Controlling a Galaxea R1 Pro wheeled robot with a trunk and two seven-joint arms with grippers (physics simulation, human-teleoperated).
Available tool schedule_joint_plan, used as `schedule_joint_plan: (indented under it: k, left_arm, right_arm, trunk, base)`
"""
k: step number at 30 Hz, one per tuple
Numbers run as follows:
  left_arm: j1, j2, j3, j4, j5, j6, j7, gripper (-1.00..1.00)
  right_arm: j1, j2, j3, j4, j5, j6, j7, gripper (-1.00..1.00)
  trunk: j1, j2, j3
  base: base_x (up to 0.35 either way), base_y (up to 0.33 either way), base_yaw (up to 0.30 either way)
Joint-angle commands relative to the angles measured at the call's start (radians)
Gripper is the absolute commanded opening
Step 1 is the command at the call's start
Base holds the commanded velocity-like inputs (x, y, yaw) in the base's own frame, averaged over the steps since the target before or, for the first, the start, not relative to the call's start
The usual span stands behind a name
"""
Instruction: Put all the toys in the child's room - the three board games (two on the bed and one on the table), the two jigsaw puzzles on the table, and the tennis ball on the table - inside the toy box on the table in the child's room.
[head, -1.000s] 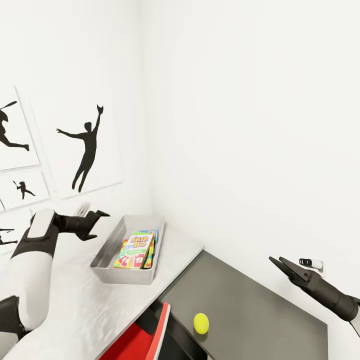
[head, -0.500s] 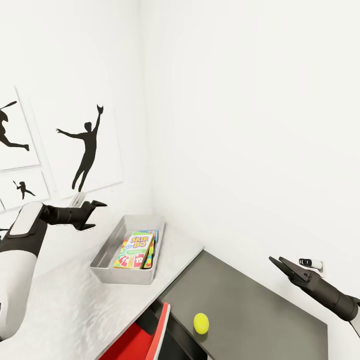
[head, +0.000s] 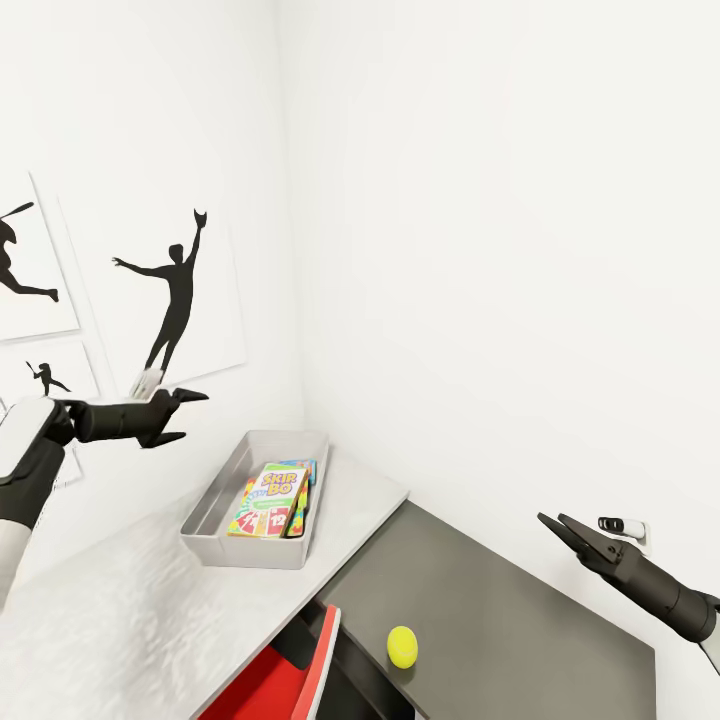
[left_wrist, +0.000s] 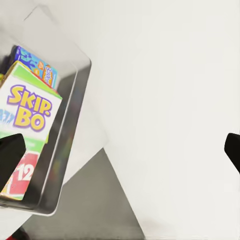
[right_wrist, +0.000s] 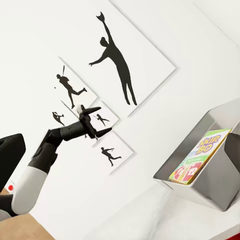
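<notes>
Head view: one light grey toy box (head: 222, 487) sits on the white tabletop (head: 130, 610) near the room's far corner. Inside it lies one Skip-Bo board game (head: 270, 499) face up, with the coloured edges of at least one more item showing under it at its far and right sides. One tennis ball (head: 402, 646) rests on the lower dark grey cabinet (head: 520, 620), to the right of the tabletop and well apart from the toy box. The left gripper (head: 188, 414) hangs in the air to the left of the toy box, its fingers spread and grasping nothing. The right gripper (head: 556, 526) hovers over the cabinet's right side, wide open and empty.

Left wrist view: the toy box (left_wrist: 65, 165) holds the Skip-Bo game (left_wrist: 27, 125) with a blue box (left_wrist: 37, 66) partly under it.

Right wrist view: the left gripper (right_wrist: 95, 121) is released, in front of four silhouette wall pictures (right_wrist: 135, 60); the toy box (right_wrist: 220, 195) shows one Skip-Bo game (right_wrist: 200, 156).
</notes>
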Motion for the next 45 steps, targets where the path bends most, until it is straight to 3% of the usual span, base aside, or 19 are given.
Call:
schedule_joint_plan:
  k: [1,9,11,12,18,24,25,27,30,32,33,35,36,40,41,45]
  left_arm:
    - [0.004,0.015,-0.021,-0.013,0.028,0.002,0.010,1.00]
    - [0.066,0.149,-0.214,-0.188,0.184,0.002,-0.017,1.00]
    - [0.086,0.190,-0.254,-0.239,0.211,0.002,-0.036,1.00]
    - [0.107,0.235,-0.286,-0.284,0.229,0.002,-0.060,1.00]
    - [0.178,0.366,-0.353,-0.352,0.249,0.002,-0.180,1.00]
    - [0.263,0.475,-0.391,-0.370,0.237,0.002,-0.343,1.00]
    - [0.296,0.509,-0.398,-0.372,0.218,0.002,-0.391,1.00]
    - [0.327,0.538,-0.403,-0.372,0.183,0.002,-0.429,1.00]
    - [0.362,0.567,-0.407,-0.368,0.101,0.002,-0.475,1.00]
    - [0.377,0.578,-0.409,-0.365,0.031,0.002,-0.503,1.00]
    - [0.386,0.585,-0.414,-0.363,-0.042,0.002,-0.531,1.00]
    - [0.393,0.590,-0.418,-0.361,-0.116,0.002,-0.564,1.00]
    - [0.397,0.593,-0.423,-0.361,-0.185,0.002,-0.601,1.00]
    - [0.401,0.597,-0.440,-0.350,-0.305,0.002,-0.680,1.00]
    - [0.403,0.594,-0.451,-0.330,-0.358,0.002,-0.717,1.00]
    - [0.404,0.585,-0.465,-0.251,-0.432,-0.008,-0.779,1.00]
  right_arm:
    - [0.000,0.000,0.000,0.000,-0.004,0.009,0.001,1.00]
    - [0.000,-0.002,-0.001,0.001,-0.004,0.009,0.001,1.00]
    - [0.000,-0.002,-0.001,0.001,-0.004,0.009,0.001,1.00]
    - [0.000,-0.002,-0.001,0.001,-0.004,0.009,0.001,1.00]
    - [0.000,-0.003,-0.001,0.002,-0.004,0.009,0.001,1.00]
    - [0.000,-0.003,-0.001,0.002,-0.004,0.009,0.001,1.00]
    - [0.000,-0.003,-0.001,0.002,-0.004,0.009,0.001,1.00]
    - [0.000,-0.003,-0.001,0.002,-0.004,0.009,0.002,1.00]
    - [0.000,-0.004,-0.001,0.002,-0.004,0.009,0.002,1.00]
    - [0.000,-0.004,-0.001,0.002,-0.004,0.009,0.002,1.00]
    - [0.000,-0.004,-0.001,0.002,-0.005,0.009,0.002,1.00]
    - [0.000,-0.004,-0.001,0.002,-0.005,0.009,0.002,1.00]
    - [0.000,-0.004,-0.001,0.002,-0.005,0.009,0.001,1.00]
    - [0.000,-0.004,-0.001,0.002,-0.005,0.009,0.001,1.00]
    - [0.000,-0.004,-0.001,0.002,-0.006,0.009,0.001,1.00]
    - [0.000,-0.004,-0.001,0.002,-0.006,0.009,0.001,1.00]
  trunk:
    - [0.000,-0.001,0.000]
    - [0.000,-0.001,0.000]
    - [0.000,-0.001,0.000]
    - [0.000,-0.001,0.000]
    - [0.000,-0.001,0.000]
    - [0.000,-0.001,0.000]
    - [0.000,-0.001,0.000]
    - [0.000,-0.001,0.000]
    - [0.000,-0.001,0.000]
    - [0.000,-0.001,0.000]
    - [0.000,-0.001,0.000]
    - [0.000,-0.001,0.000]
    - [0.000,-0.001,0.000]
    - [0.000,-0.001,0.000]
    - [0.000,-0.001,0.000]
    - [0.000,-0.001,0.000]
  base:
    - [0.000,0.000,0.000]
    - [0.000,0.000,0.000]
    - [0.000,0.000,0.000]
    - [0.000,0.000,0.000]
    - [0.000,0.000,0.000]
    - [0.000,0.000,0.000]
    - [0.000,0.000,0.000]
    - [0.000,0.000,0.000]
    - [0.000,0.000,0.000]
    - [0.000,0.000,0.000]
    - [0.000,0.000,0.000]
    - [0.000,0.000,0.000]
    - [0.000,0.000,0.000]
    - [0.000,0.000,0.000]
    - [0.000,0.000,0.000]
    - [0.000,0.000,0.000]
